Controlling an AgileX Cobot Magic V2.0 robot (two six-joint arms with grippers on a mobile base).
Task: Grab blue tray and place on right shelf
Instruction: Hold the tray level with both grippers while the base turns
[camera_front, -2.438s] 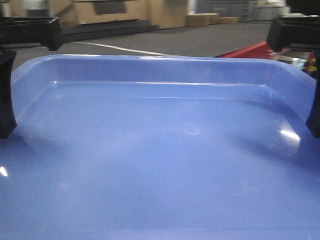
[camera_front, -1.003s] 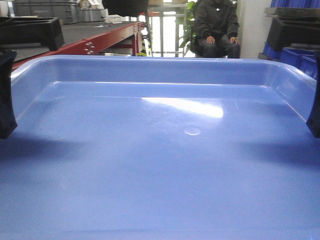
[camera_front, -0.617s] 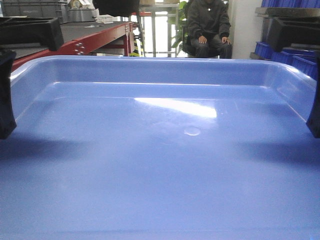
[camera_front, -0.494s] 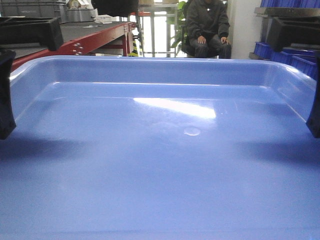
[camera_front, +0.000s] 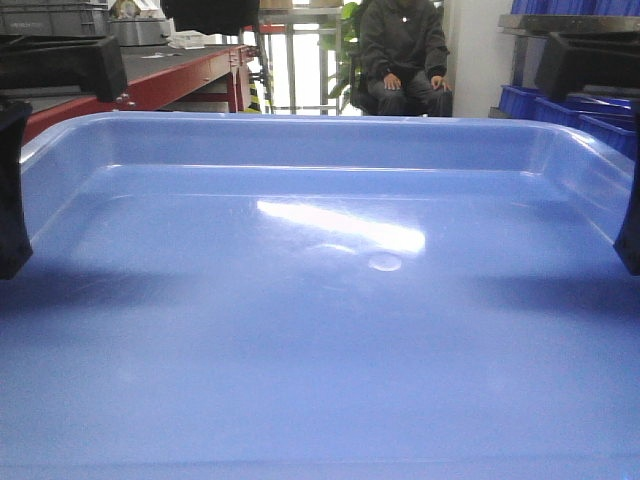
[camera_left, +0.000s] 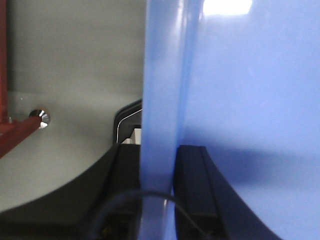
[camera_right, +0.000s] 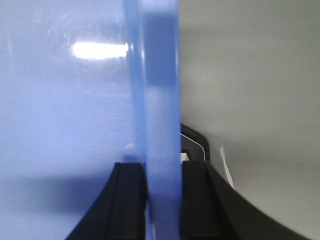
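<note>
The blue tray (camera_front: 320, 300) fills the front view, level, with its small round centre mark in the middle. My left gripper (camera_front: 25, 130) is shut on the tray's left rim. My right gripper (camera_front: 620, 140) is shut on its right rim. In the left wrist view the rim (camera_left: 160, 100) runs between the two black fingers of the left gripper (camera_left: 159, 170). In the right wrist view the rim (camera_right: 160, 100) sits between the fingers of the right gripper (camera_right: 162, 190). The right shelf's steel rail (camera_front: 560, 22) shows at the top right, beyond the tray.
Dark-blue storage bins (camera_front: 560, 105) stand under the shelf rail at the far right. A red-framed, black-topped table (camera_front: 180, 75) is at the far left. A person (camera_front: 400, 60) sits on a chair straight ahead. Grey floor (camera_left: 75, 65) lies below the tray.
The background has slid left: the table and the seated person moved left, and the shelf rail with blue bins came further into view at right. The tray stays fixed in both grippers.
</note>
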